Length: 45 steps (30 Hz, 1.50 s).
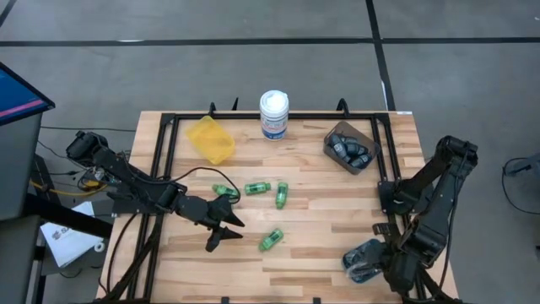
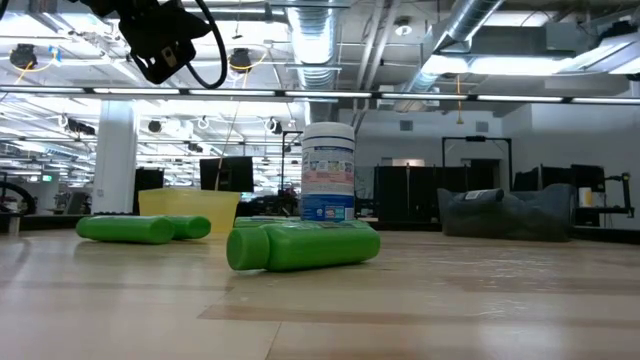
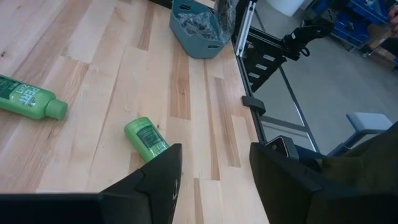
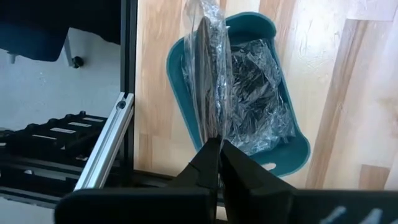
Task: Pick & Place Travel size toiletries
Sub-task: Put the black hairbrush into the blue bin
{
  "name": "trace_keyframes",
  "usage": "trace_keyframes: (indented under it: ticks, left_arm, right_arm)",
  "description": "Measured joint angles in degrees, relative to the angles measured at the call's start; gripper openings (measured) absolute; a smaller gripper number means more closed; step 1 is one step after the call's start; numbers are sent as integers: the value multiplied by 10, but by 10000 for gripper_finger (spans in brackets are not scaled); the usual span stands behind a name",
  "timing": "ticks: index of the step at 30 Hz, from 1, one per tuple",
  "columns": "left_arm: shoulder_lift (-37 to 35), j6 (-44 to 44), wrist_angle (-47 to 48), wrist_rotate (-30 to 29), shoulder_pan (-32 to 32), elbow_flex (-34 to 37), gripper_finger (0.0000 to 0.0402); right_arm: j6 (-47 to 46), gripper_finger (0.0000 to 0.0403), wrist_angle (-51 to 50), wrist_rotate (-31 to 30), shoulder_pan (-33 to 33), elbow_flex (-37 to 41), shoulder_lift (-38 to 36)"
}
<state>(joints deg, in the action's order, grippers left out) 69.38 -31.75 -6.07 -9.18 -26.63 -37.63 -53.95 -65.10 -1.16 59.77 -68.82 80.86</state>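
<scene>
Right gripper [image 4: 219, 149], fingers pinched on a shiny-wrapped disc [image 4: 208, 68], hangs over the teal bin [image 4: 292, 149] of wrapped discs at the bench's 5 o'clock. Left gripper [image 1: 226, 221] gapes, empty, beside green bottles [image 1: 271, 240]. Brown bin [image 1: 333, 150] at 2 o'clock holds dark bottles [image 1: 350, 149]; yellow bin [image 1: 211, 139] at 11. Labels unreadable.

Counts as I see them on the table

I count four green mini bottles [image 1: 270, 240] lying loose on the wood, three bins (one yellow bin [image 1: 211, 139], one brown bin [image 1: 350, 149], one teal bin [image 1: 364, 259]) and one white tub [image 1: 274, 114]. The brown bin holds several dark blue-grey mini bottles [image 1: 348, 149]; I can't count them. The shiny-wrapped discs [image 4: 249, 102] in the teal bin overlap too much to number.
</scene>
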Motion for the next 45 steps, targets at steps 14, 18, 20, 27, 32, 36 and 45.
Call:
trace_keyframes:
  ticks: [14,18,20,27,32,36,45]
  left_arm:
    - [0,0,0,-1,0,0,185]
    - [0,0,0,-2,0,0,185]
    - [0,0,0,-3,0,0,185]
    - [0,0,0,-2,0,0,185]
    - [0,0,0,-2,0,0,185]
    - [0,0,0,-2,0,0,185]
    - [0,0,0,0,0,0,185]
  right_arm:
    - [17,0,36,72,-27,44,0]
    - [21,0,30,73,-35,44,0]
    - [20,0,25,74,-39,44,0]
    - [-4,0,14,106,-51,58,0]
    - [-7,0,28,154,-66,88,0]
    - [3,0,32,157,-81,90,0]
    - [4,0,32,162,-105,90,0]
